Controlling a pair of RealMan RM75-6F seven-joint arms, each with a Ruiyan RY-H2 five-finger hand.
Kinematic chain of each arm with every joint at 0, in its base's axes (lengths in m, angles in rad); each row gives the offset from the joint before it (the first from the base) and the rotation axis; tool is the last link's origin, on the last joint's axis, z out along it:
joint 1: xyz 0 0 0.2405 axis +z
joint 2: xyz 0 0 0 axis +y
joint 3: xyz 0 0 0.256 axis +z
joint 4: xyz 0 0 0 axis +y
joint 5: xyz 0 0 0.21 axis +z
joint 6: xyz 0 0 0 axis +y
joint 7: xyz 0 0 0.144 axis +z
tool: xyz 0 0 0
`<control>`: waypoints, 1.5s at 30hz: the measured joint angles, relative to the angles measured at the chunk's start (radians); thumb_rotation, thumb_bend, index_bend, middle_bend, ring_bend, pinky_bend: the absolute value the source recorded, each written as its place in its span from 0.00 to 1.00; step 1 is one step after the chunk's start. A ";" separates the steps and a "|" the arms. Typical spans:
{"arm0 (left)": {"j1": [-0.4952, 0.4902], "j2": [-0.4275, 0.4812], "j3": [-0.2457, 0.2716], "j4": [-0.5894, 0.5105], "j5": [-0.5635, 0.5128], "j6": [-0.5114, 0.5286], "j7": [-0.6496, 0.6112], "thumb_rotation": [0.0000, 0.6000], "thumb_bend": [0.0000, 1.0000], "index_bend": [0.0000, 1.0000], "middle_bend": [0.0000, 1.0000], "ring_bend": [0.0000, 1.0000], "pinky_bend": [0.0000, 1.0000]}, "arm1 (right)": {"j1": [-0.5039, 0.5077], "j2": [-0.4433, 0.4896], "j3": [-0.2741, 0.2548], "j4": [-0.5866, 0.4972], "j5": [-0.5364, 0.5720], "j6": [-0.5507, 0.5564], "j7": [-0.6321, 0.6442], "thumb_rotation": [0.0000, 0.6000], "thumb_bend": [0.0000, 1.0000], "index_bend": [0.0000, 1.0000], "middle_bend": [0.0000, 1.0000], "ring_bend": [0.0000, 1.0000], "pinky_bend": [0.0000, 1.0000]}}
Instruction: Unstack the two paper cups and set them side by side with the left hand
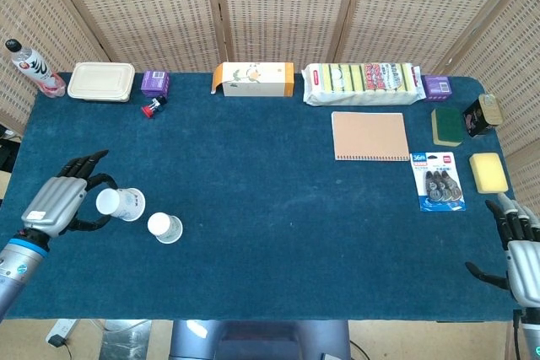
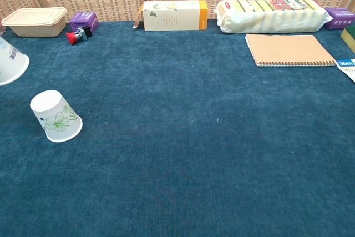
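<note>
One paper cup with a green flower print (image 1: 164, 228) (image 2: 55, 116) stands upside down on the blue cloth at the front left. My left hand (image 1: 59, 204) holds the other paper cup (image 1: 120, 203) (image 2: 12, 66) lifted off to the left of it, tilted, fingers around its base end. In the chest view only the held cup's rim shows at the left edge; the hand itself is out of that frame. My right hand (image 1: 519, 246) hovers above the table's front right corner, fingers apart, holding nothing.
Along the back edge lie a bottle (image 1: 31, 67), a food box (image 1: 102, 81), a purple box (image 1: 154, 83), a carton (image 1: 253, 78) and a sponge pack (image 1: 363, 83). A notebook (image 1: 369, 136), sponges (image 1: 488, 172) and a blister pack (image 1: 438, 180) sit at the right.
</note>
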 measured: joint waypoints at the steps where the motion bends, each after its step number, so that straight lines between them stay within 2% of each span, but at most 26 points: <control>1: -0.001 -0.015 0.002 0.020 -0.006 -0.008 -0.002 1.00 0.25 0.40 0.00 0.00 0.03 | 0.000 0.000 0.000 0.000 0.001 0.000 0.000 1.00 0.02 0.00 0.00 0.00 0.00; 10: -0.012 -0.157 0.027 0.185 -0.056 -0.097 -0.020 1.00 0.25 0.40 0.00 0.00 0.04 | 0.002 0.001 0.001 0.001 0.008 -0.007 0.001 1.00 0.02 0.00 0.00 0.00 0.00; 18: -0.017 -0.242 0.043 0.243 -0.068 -0.115 0.018 1.00 0.25 0.40 0.00 0.00 0.03 | 0.002 -0.001 -0.001 -0.003 0.005 -0.007 -0.008 1.00 0.02 0.00 0.00 0.00 0.00; 26: -0.037 -0.290 0.040 0.224 -0.093 -0.103 0.119 1.00 0.25 0.40 0.00 0.00 0.03 | 0.005 0.000 -0.001 -0.002 0.011 -0.015 -0.007 1.00 0.02 0.00 0.00 0.00 0.00; 36: -0.082 -0.336 0.023 0.138 -0.154 -0.080 0.259 1.00 0.25 0.40 0.00 0.00 0.03 | 0.002 0.005 0.001 -0.001 0.013 -0.010 0.004 1.00 0.02 0.00 0.00 0.00 0.00; 45: -0.071 -0.326 0.033 0.141 -0.165 -0.062 0.249 1.00 0.25 0.40 0.00 0.00 0.03 | 0.004 0.004 -0.001 -0.002 0.010 -0.013 0.002 1.00 0.02 0.00 0.00 0.00 0.00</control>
